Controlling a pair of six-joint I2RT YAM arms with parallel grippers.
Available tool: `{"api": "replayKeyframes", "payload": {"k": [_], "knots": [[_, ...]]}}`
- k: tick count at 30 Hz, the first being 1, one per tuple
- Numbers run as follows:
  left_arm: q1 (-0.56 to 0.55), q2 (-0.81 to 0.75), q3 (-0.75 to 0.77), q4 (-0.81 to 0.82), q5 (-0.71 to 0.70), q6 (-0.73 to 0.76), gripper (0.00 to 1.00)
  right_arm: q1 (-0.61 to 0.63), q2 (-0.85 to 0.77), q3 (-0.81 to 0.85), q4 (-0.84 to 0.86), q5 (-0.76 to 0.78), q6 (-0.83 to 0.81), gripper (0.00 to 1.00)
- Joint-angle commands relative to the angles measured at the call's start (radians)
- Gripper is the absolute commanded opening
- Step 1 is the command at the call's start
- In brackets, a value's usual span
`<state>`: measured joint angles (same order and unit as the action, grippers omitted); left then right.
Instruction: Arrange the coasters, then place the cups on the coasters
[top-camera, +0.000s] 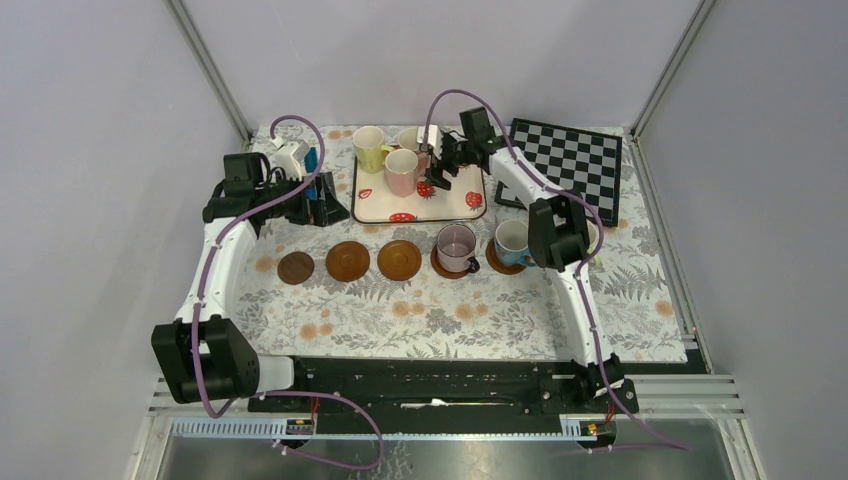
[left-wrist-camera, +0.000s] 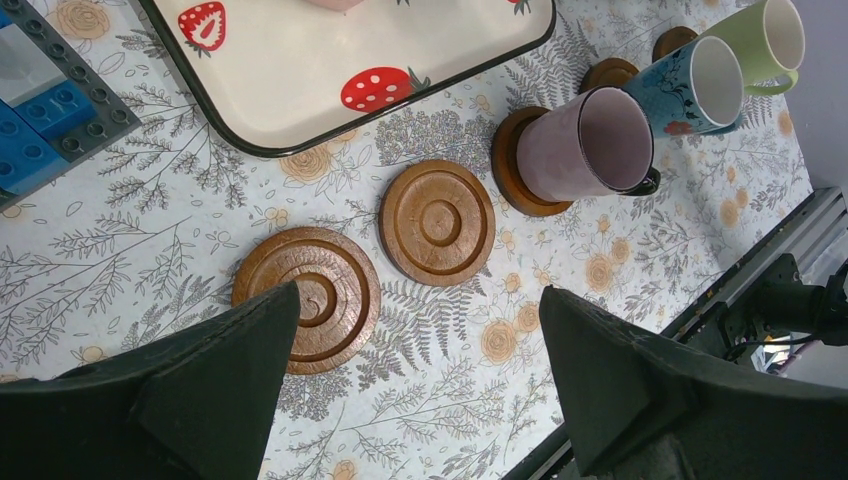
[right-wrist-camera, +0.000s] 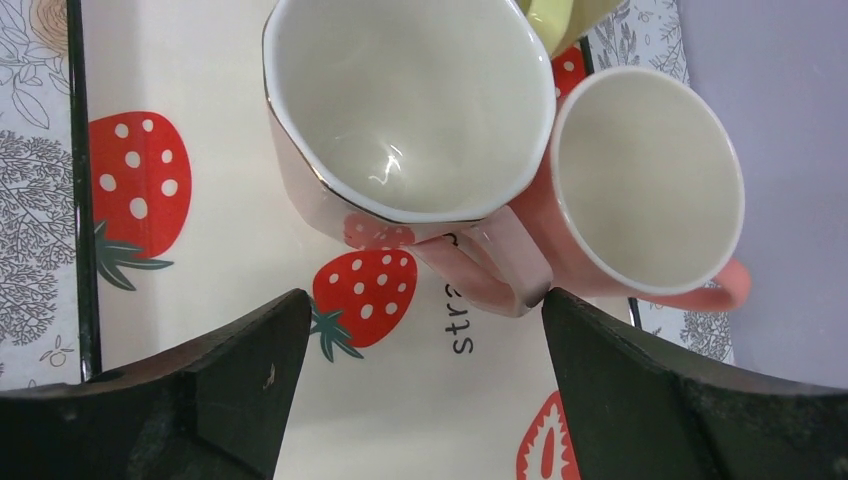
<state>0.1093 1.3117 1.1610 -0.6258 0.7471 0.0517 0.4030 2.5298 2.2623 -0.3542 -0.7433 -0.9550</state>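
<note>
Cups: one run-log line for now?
tray: yellow-green cup, pink cup, pale pink cup | coasters: mauve cup, blue cup, green cup placed; three bare | right tool: open over pink cups | left tool: open, empty

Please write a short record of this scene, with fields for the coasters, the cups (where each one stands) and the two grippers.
Unused: three bare coasters, at the left part of the row
On coasters: mauve-grey cup, light blue cup
Row's right end: green cup, mostly hidden by the right arm from above
On the tray: yellow-green cup, pale pink cup, pink cup
Left gripper: open, empty
Right gripper: open, empty, above the tray by the pale pink cup
</note>
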Motion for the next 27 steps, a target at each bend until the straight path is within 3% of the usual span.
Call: {"api": "replayKeyframes", "payload": {"k": [1, 7, 17, 23, 27], "knots": [[0.002, -0.025, -0.008, 0.051, 0.012, 0.005, 0.99, 0.031, -0.038, 0.006, -0.043, -0.053, -0.079, 0.92], [0.001, -0.033, -0.011, 0.051, 0.005, 0.006, 0.99, 0.040, -0.055, 0.005, -0.100, -0.058, -0.109, 0.87], [0.001, -0.046, -0.009, 0.051, 0.008, 0.000, 0.99, 0.051, -0.154, -0.131, -0.113, -0.098, -0.124, 0.67], [0.001, -0.048, -0.005, 0.051, 0.007, -0.006, 0.99, 0.093, -0.214, -0.281, 0.099, 0.014, 0.055, 0.69], [0.001, -0.051, -0.008, 0.051, 0.001, -0.004, 0.99, 0.115, -0.219, -0.310, 0.145, 0.081, 0.110, 0.68]]}}
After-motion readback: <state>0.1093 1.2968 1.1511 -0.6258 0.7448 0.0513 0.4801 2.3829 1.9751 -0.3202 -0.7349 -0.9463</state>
